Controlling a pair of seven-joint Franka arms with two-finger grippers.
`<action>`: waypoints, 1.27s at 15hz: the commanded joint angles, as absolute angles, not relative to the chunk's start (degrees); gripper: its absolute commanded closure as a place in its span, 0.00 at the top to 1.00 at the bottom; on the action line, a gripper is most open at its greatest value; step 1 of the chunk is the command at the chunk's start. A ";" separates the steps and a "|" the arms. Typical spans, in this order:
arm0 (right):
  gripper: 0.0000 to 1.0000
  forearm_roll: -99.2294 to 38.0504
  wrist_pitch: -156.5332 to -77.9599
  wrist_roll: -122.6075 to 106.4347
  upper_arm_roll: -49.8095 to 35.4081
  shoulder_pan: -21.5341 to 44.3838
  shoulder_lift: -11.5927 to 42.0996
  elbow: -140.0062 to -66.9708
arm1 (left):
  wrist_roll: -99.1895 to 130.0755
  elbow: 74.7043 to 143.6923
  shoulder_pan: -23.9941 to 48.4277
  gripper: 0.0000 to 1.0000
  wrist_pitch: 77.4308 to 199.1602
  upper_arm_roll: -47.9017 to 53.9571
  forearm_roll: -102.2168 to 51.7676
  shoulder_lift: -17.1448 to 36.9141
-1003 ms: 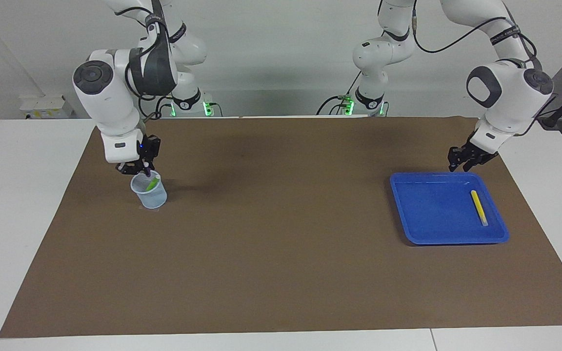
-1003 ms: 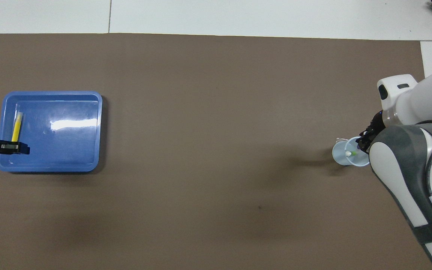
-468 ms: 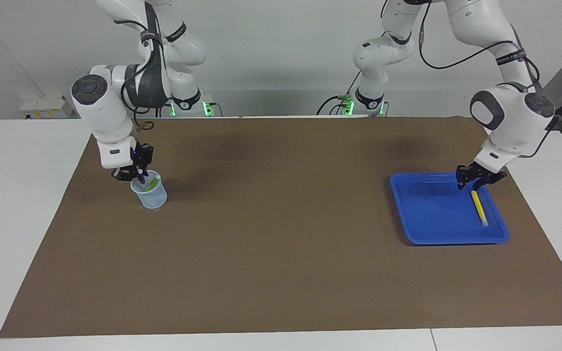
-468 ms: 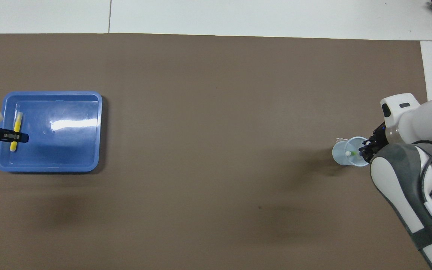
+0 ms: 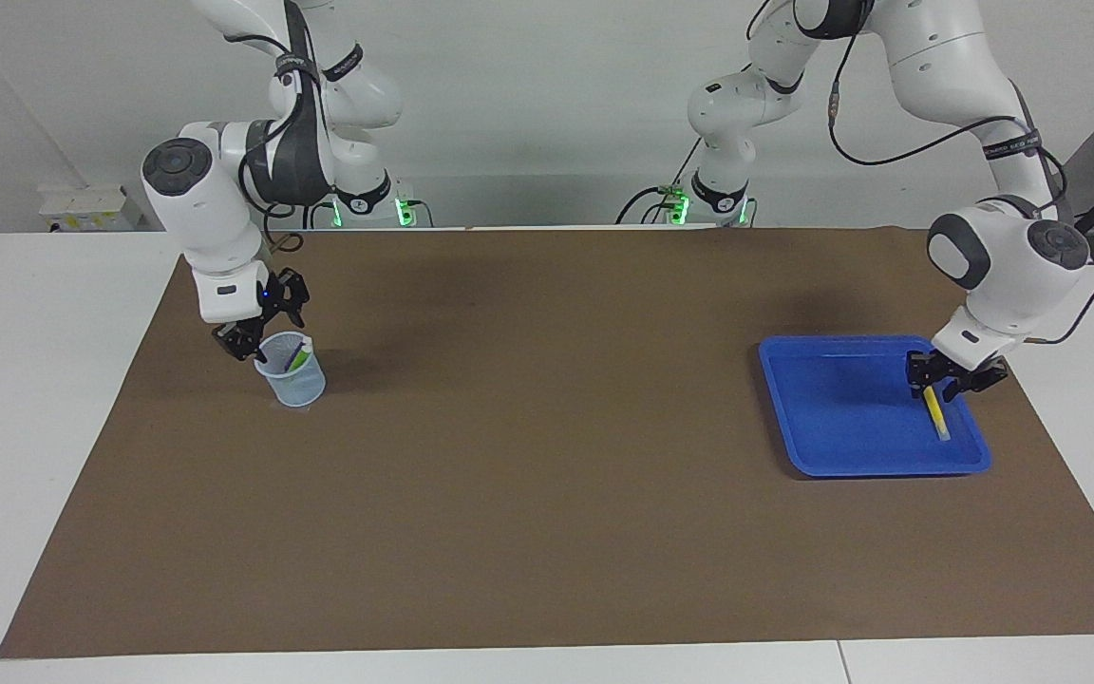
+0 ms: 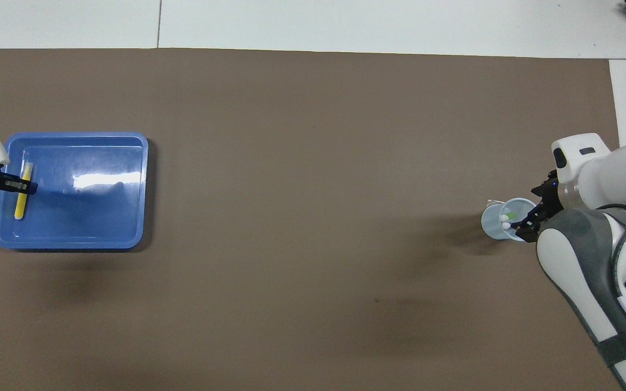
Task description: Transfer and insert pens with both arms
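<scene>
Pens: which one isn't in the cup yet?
The yellow pen. It lies flat in the blue tray under the left gripper, while the green pen and purple pen stand in the cup.

- Even, bright light falls from above onto the brown mat (image 5: 547, 494).
- Soft, blurred arm shadows lie on it.
- White glare streaks the blue tray (image 6: 128, 163) floor in the overhead view.
- Both views are sharp.
</scene>
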State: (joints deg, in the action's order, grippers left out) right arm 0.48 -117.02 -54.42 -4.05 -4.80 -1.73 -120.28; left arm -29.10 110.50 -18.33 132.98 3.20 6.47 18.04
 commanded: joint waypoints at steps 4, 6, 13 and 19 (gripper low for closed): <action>1.00 -6.40 -116.11 -45.55 -6.76 -4.92 -2.72 -119.71 | -30.32 106.09 -19.16 0.51 133.33 3.60 7.73 22.50; 1.00 -10.00 -114.97 -39.76 -8.08 -4.92 -2.81 -119.53 | -30.23 106.17 -19.42 0.51 133.24 3.60 7.12 22.68; 1.00 -20.03 -112.76 -17.69 -12.56 -4.92 -3.16 -119.27 | -26.56 107.22 -21.18 0.51 133.77 3.60 1.85 22.68; 1.00 -24.08 -113.38 -5.29 -16.34 -4.92 -3.25 -119.01 | -25.14 109.15 -20.57 0.51 137.80 3.60 1.85 23.03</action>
State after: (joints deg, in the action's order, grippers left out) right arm -21.95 -113.75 -8.24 -15.29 -4.57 -2.43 -119.10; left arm -26.04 107.82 -20.73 134.32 3.66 2.49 22.51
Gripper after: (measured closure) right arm 0.000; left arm 0.498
